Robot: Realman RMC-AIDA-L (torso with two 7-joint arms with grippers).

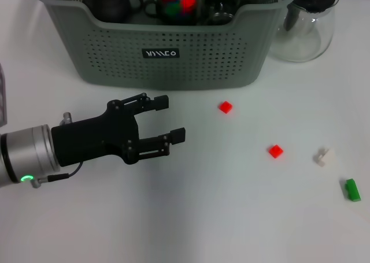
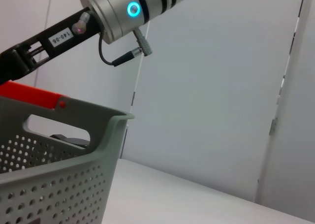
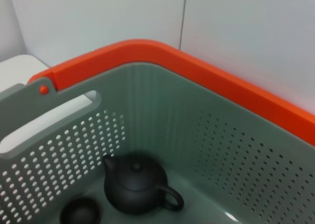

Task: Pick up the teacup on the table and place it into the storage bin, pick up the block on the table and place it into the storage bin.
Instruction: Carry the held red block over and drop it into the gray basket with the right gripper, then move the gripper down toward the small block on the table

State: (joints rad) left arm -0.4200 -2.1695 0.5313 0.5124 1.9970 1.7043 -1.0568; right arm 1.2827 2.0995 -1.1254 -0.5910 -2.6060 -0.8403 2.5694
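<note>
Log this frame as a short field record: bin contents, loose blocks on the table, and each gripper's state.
storage bin: back of table, holds black teapot, a small black cup, multicoloured item
blocks on table: two red, one white, one green
glass jug: right of bin
left gripper: open, empty, in front of the bin
right gripper: not visible

The storage bin (image 1: 173, 49) carries a small black label (image 1: 161, 54) on its front wall in the head view; its white marks are stylised and cannot be read with certainty. In the left wrist view, a white sticker (image 2: 61, 35) on a black arm link reads "140-06", though the digits are small and not fully certain.
</note>
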